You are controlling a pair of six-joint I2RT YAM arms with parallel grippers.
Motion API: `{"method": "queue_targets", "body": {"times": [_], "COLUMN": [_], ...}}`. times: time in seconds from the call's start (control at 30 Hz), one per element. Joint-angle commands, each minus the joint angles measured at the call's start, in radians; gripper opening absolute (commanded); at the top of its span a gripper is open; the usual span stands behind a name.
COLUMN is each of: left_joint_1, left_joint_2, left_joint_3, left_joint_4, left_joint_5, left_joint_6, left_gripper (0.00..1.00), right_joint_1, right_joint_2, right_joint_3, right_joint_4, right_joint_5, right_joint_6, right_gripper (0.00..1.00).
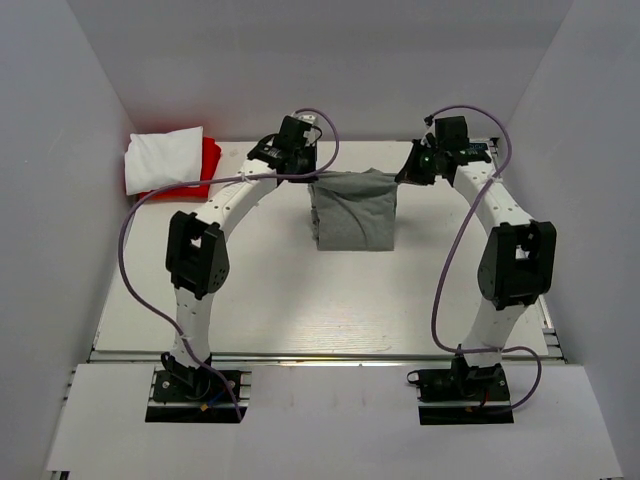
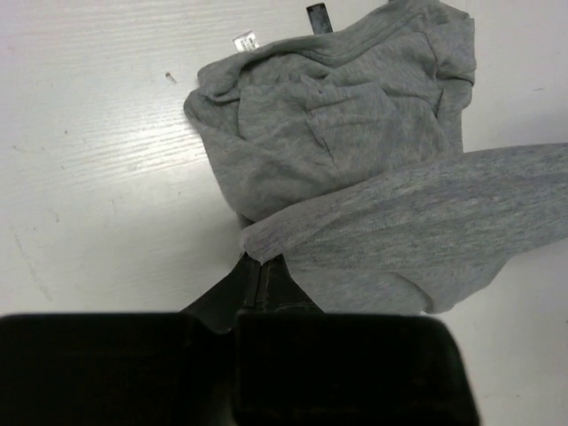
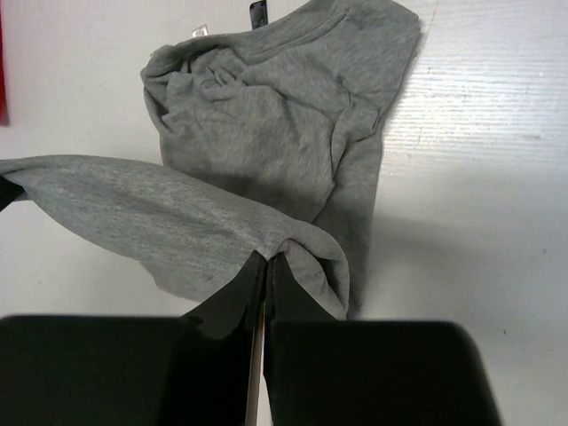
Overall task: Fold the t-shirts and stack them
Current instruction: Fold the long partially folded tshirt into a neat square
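bright, even, diffuse light, with a soft shadow beside the grey t-shirt [image 3: 266,115].

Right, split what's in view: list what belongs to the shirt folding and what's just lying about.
Job:
- grey shirt, pinched by the left pincer and the right pincer
- white shirt, lying on the red shirt at the far left

Just there:
- table
- purple cables

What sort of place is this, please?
Probably a robotics lab test cell: grey walls box in a white table, a left arm and right arm are bolted at its near edge, and the only goods are a grey t-shirt, a white t-shirt and a red t-shirt.
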Motion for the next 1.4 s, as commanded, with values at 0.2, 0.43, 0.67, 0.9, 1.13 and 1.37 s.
{"method": "queue_targets", "body": {"times": [0.2, 0.43, 0.67, 0.9, 1.13, 1.37], "left_joint_1": [0.045, 0.074, 0.128, 0.128, 0.105, 0.105], "left_joint_2": [0.105, 0.223, 0.362, 0.096, 0.121, 0.141], "left_joint_3": [0.094, 0.194, 0.391, -0.056, -0.128, -0.199], "left_joint_4": [0.097, 0.193, 0.167, 0.334, 0.315, 0.375], "left_joint_5": [-0.003, -0.003, 0.016, 0.14, 0.439, 0.462], "left_joint_6": [0.031, 0.031, -0.028, 0.027, 0.07, 0.058], "left_gripper": [0.0, 0.07, 1.0, 1.0, 1.0, 1.0], "right_joint_1": [-0.038, -0.042, -0.04, -0.035, -0.025, -0.028], "right_joint_2": [0.129, 0.273, 0.408, 0.102, -0.006, -0.072], "right_joint_3": [0.1, 0.171, 0.357, -0.07, -0.251, -0.349], "right_joint_4": [0.129, 0.257, 0.326, 0.436, 0.423, 0.423], "right_joint_5": [-0.028, -0.07, -0.112, -0.072, -0.133, -0.153], "right_joint_6": [0.013, 0.038, -0.011, -0.045, -0.06, -0.07], "right_gripper": [0.0, 0.0, 0.9, 0.9, 0.9, 0.9]}}
